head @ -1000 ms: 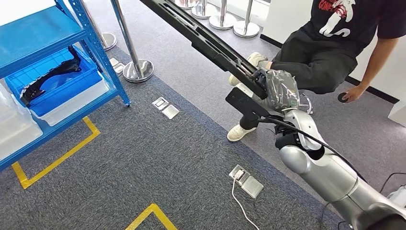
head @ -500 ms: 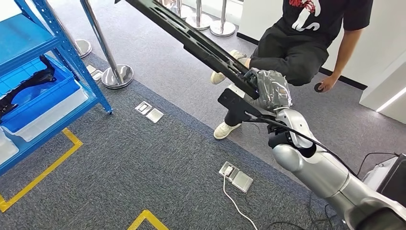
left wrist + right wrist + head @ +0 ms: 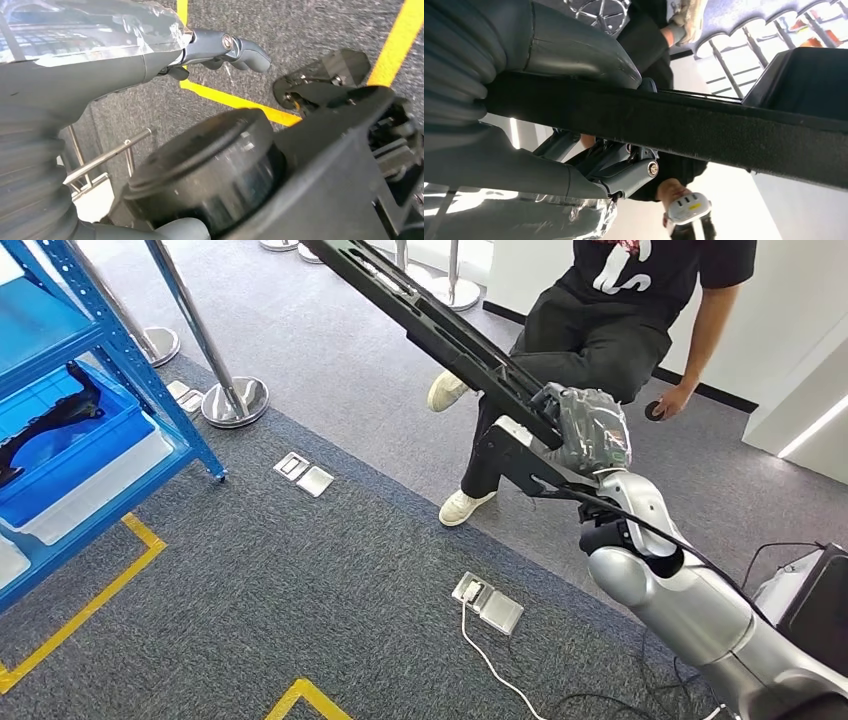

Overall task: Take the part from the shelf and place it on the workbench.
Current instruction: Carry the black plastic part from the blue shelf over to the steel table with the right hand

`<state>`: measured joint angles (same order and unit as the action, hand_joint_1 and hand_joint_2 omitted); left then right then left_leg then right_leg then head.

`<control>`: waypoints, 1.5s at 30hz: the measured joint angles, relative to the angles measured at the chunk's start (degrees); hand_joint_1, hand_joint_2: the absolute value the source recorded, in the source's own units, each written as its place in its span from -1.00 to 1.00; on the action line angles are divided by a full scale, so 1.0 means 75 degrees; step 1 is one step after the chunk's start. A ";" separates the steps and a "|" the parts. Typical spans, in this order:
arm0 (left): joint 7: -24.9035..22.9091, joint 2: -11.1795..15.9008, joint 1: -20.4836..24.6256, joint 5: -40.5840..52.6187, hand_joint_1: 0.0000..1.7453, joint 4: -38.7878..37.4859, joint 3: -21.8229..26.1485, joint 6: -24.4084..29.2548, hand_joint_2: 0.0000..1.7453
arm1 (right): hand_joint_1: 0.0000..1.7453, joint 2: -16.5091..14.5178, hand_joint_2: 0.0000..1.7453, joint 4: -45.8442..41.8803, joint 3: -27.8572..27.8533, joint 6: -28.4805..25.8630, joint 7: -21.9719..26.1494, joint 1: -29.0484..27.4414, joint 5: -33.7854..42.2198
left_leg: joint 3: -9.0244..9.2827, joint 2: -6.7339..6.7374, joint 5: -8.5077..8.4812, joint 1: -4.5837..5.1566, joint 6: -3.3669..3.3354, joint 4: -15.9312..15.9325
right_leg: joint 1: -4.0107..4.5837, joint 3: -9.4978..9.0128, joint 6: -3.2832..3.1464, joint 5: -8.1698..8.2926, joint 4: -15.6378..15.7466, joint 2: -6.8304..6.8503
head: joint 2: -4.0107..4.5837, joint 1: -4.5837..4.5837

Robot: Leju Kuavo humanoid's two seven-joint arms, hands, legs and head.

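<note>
Blue steel shelving (image 3: pixel 150 390) is standing at the far left of the head view, and a blue plastic bin (image 3: pixel 70 455) is sitting on its lower level with a black curved part (image 3: pixel 45 425) lying inside it. Yellow tape lines (image 3: pixel 90 605) are running across the grey carpet (image 3: pixel 300 580) beneath, and a chrome stanchion post (image 3: pixel 205 350) is standing on its round base just past the shelf's leg. Two silver floor sockets (image 3: pixel 303 473) are lying flush in the carpet; nearer the robot, a white cable (image 3: pixel 490 655) is plugging into another floor box (image 3: pixel 487 604).

Further right, a long black plastic part (image 3: pixel 440 335), narrow, ribbed and slotted along its length, is slanting up from mid-frame toward the top edge, held in the air over the floor. The right hand (image 3: pixel 585 430), wrapped in clear film, is clamping its lower end; in the right wrist view the part (image 3: pixel 704 125) is crossing as a dark textured bar under the grey thumb (image 3: pixel 574 55). A person in a black shirt and trousers (image 3: pixel 610 330) is sitting behind it.

In the left wrist view the left hand (image 3: pixel 150 55) is hanging over the carpet with nothing in it, one finger (image 3: pixel 235 47) jutting forward; how the rest lie I cannot tell.
</note>
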<state>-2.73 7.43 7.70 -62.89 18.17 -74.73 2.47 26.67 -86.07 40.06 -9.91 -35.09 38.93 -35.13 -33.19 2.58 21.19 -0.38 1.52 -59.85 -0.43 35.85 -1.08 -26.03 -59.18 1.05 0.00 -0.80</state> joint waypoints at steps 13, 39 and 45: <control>-0.0095 0.0027 -0.0004 0.0037 -1.00 0.0002 -0.0006 -0.0024 1.00 | 1.00 0.0009 1.00 -0.0089 -0.0017 0.0013 -0.0039 -0.0013 -0.0035 | -0.0080 -0.0569 -0.0123 -0.0014 -0.0085 -0.0001 | 0.0016 0.0013 -0.0037 0.0037 -0.0008 -0.0592 | 0.0000 0.0324; -0.0021 0.0027 0.0009 0.0001 -1.00 0.0020 0.0006 -0.0035 1.00 | 1.00 0.0031 1.00 -0.0123 -0.0058 -0.0019 0.0093 -0.0022 0.0024 | -0.0638 -0.0333 0.0393 -0.0031 0.0058 -0.1422 | 0.0008 -0.0057 -0.0151 -0.0002 0.0016 -0.0386 | 0.0000 0.0261; -0.0025 0.0025 -0.0006 -0.0001 -1.00 0.0020 0.0002 -0.0045 1.00 | 1.00 0.0023 1.00 -0.0115 -0.0056 -0.0034 0.0100 -0.0014 0.0027 | -0.0095 -0.0531 -0.0159 -0.0023 -0.0114 0.0074 | -0.0007 0.0031 0.0015 0.0033 -0.0006 -0.0610 | 0.0000 0.0311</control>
<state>-2.92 7.62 7.65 -62.90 18.32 -74.71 2.13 26.84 -86.93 39.64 -10.16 -34.34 38.83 -34.93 -33.90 -1.41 20.00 -0.56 0.66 -59.30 -0.48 36.08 -0.96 -25.78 -59.23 -3.52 0.00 1.54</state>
